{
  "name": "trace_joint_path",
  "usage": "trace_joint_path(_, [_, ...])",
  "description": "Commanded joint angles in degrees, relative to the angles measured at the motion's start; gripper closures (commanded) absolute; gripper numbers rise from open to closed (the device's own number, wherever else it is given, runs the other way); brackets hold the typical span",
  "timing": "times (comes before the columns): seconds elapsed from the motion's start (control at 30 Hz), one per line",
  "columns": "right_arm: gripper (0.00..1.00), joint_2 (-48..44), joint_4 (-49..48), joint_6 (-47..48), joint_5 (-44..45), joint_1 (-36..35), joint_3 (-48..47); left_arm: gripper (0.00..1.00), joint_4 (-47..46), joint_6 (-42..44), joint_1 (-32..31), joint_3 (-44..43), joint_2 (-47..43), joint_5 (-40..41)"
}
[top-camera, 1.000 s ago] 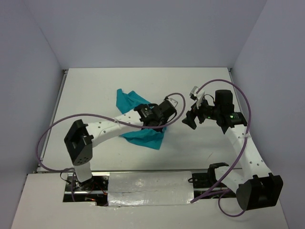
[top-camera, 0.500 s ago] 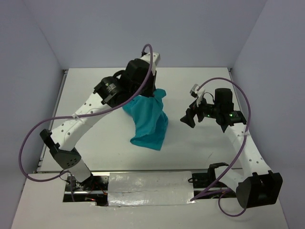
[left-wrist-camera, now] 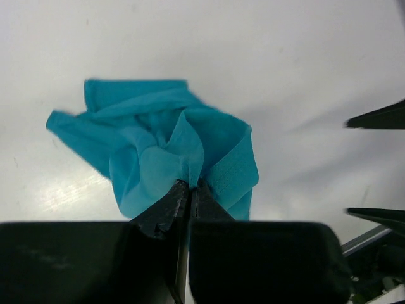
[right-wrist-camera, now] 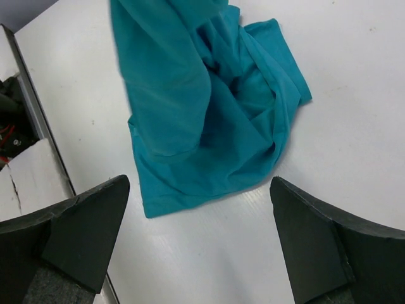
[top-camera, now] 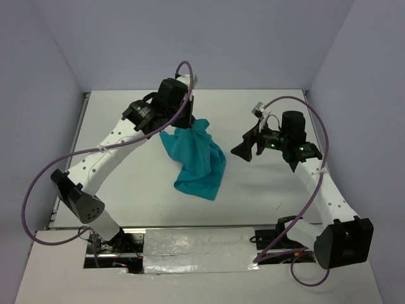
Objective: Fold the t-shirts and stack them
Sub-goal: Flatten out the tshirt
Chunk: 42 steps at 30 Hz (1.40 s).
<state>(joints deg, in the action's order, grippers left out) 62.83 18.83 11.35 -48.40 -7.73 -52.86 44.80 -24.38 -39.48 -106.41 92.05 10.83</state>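
Top cam overhead, wrist cams close, all share shirt point(top-camera: 197, 161)

Your shirt point(top-camera: 197, 158) is teal, crumpled and unfolded. Its top bunch is pinched in the left gripper point(left-wrist-camera: 190, 185) and held up. The rest drapes down, its lower end lying rumpled on the table point(top-camera: 266, 190) near the middle.

No writing, label, brand, number or sign can be read in any view. The teal t-shirt point(right-wrist-camera: 209, 107) shows only plain cloth, and the white arm links point(top-camera: 107, 152) carry no marking that is legible at this size.
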Motion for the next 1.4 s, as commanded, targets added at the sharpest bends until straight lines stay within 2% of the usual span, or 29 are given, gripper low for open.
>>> trace_joint_path(0.0, [0.01,-1.3,-1.2,1.0,1.3,-0.3,-1.4,1.00,-4.5,-0.9,2.3,5.9,-1.0,-3.3])
trace_joint_path(0.3, [0.01,-4.9,1.2,4.0,3.8,-0.3,2.1,1.00,-13.5,-1.8,6.9,25.7,0.0,-5.6])
trace_joint_path(0.4, [0.00,-5.2,1.1,3.8,3.9,-0.3,2.3,1.00,-16.4,-2.6,8.5,27.1,3.5,-5.6])
trace_joint_path(0.73, [0.01,-4.7,1.2,4.2,4.0,-0.3,1.9,1.00,-20.5,-7.3,15.4,22.2,10.3,0.6])
trace_joint_path(1.03, [0.01,-4.4,1.2,4.8,4.1,-0.3,2.3,1.00,-21.9,-8.7,17.8,16.5,14.6,-2.3])
trace_joint_path(1.13, [0.00,-4.3,1.1,4.9,4.2,-0.3,2.4,0.82,-21.9,-9.6,18.0,16.9,14.6,-3.1])
trace_joint_path(1.17, [0.01,-4.3,1.3,4.9,4.1,-0.3,2.4,0.63,-21.9,-10.4,18.0,17.5,13.5,-3.9])
trace_joint_path(1.23, [0.01,-4.2,1.5,5.3,4.1,-0.3,2.4,0.47,-22.6,-11.0,18.2,18.2,11.8,-4.9])
trace_joint_path(1.27, [0.00,-4.1,1.6,5.6,4.0,-0.3,2.4,0.23,-22.8,-11.6,18.3,18.9,9.7,-5.6])
trace_joint_path(1.37, [0.01,-3.9,2.1,6.0,4.1,-0.3,2.1,0.20,-23.1,-12.6,18.6,20.7,4.9,-7.0])
